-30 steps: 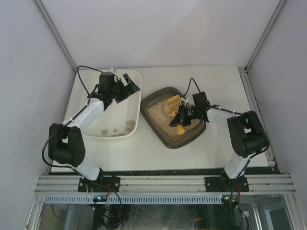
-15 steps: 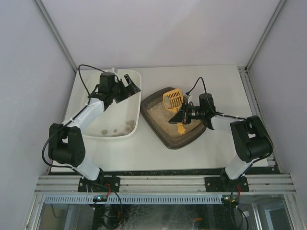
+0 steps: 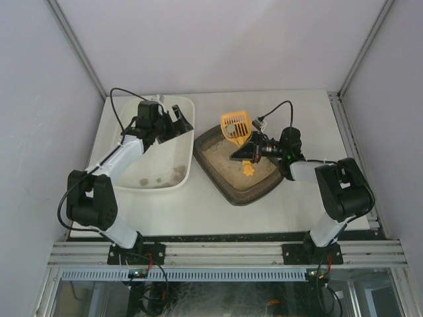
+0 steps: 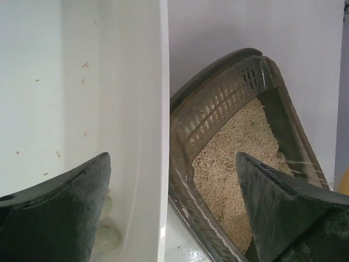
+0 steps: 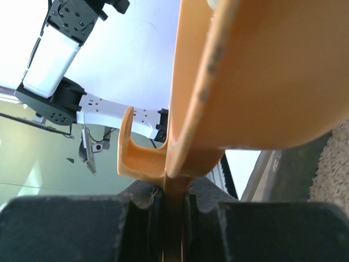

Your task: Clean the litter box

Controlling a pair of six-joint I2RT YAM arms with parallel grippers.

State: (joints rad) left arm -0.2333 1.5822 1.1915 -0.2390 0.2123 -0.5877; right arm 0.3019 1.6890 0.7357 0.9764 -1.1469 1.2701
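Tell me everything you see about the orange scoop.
The orange scoop looks like plastic, with a slotted head and a lobed handle end. The right gripper is shut on its handle, holding it tilted, head up, over the far corner of the litter box. Whether it carries anything cannot be seen.

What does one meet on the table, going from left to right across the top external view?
White tub → litter box → right arm.

Left arm [image 3: 119, 157] and right arm [image 3: 340, 188] show white shells, black joints, looping black cables [image 3: 122, 90]; left pincer [image 3: 180, 117] and right pincer [image 3: 244, 154] are dark.
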